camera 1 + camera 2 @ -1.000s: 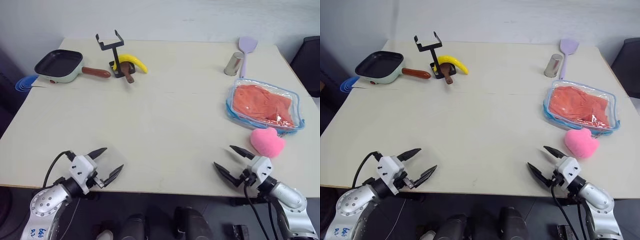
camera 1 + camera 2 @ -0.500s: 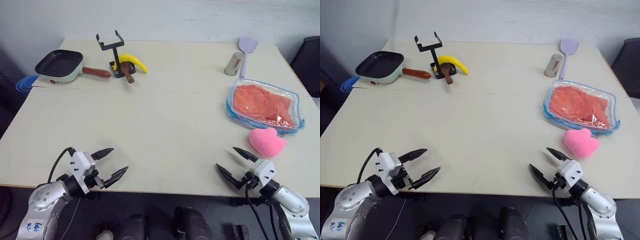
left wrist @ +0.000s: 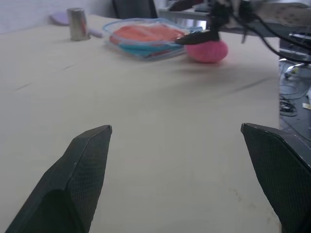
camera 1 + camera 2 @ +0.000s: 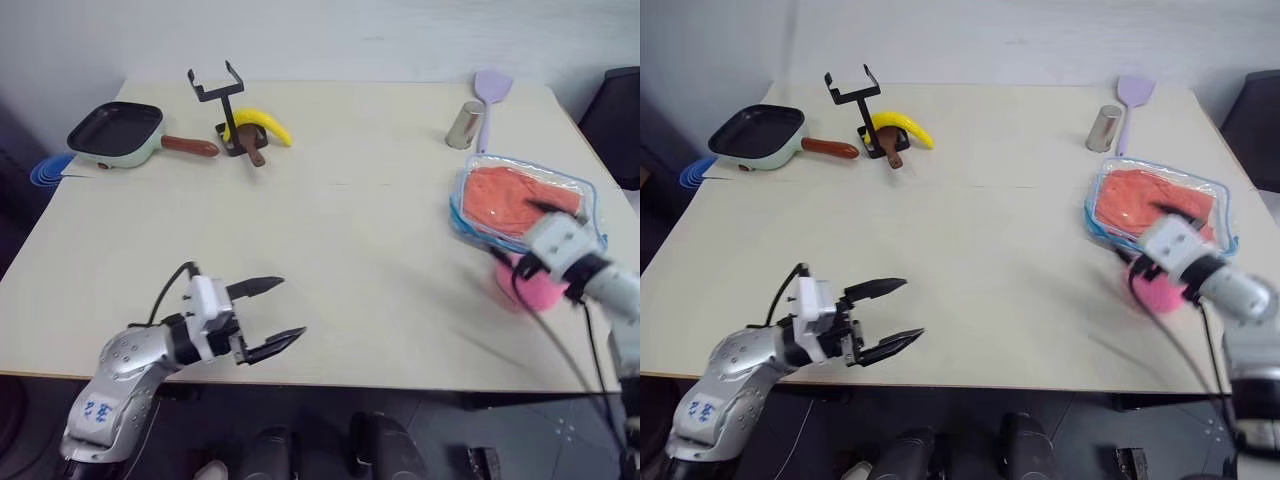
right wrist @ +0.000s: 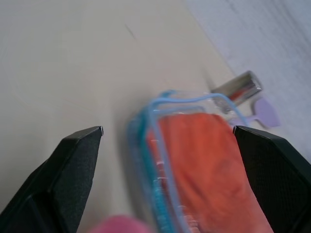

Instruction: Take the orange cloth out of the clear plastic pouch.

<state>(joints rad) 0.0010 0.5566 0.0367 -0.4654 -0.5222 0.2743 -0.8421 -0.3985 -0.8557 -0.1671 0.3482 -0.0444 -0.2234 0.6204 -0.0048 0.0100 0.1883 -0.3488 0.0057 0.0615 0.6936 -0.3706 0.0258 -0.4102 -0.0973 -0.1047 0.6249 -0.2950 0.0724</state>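
Note:
The clear plastic pouch [image 4: 578, 190] with light-blue trim lies flat at the table's right side, and the orange cloth [image 4: 500, 193] is inside it. My right gripper [image 4: 515, 230] hovers at the pouch's near edge, above the pink sponge, blurred by motion. In the right wrist view its jaws [image 5: 167, 129] stand wide open, with the pouch [image 5: 146, 121] and the cloth [image 5: 204, 155] just ahead. My left gripper [image 4: 292, 307] is open and empty over the near left of the table, pointing right. The pouch [image 3: 138, 46] sits far ahead of it in the left wrist view.
A pink heart sponge [image 4: 540, 288] lies just in front of the pouch. Behind the pouch stand a metal cup [image 4: 461, 125] and a purple spatula [image 4: 490, 90]. At the far left are a small pan [image 4: 115, 130], a black phone stand [image 4: 225, 100] and a banana [image 4: 262, 125].
My right gripper swung up and forward from the table's near edge to the pouch's near side. My left gripper moved right and up over the table. Both stayed open.

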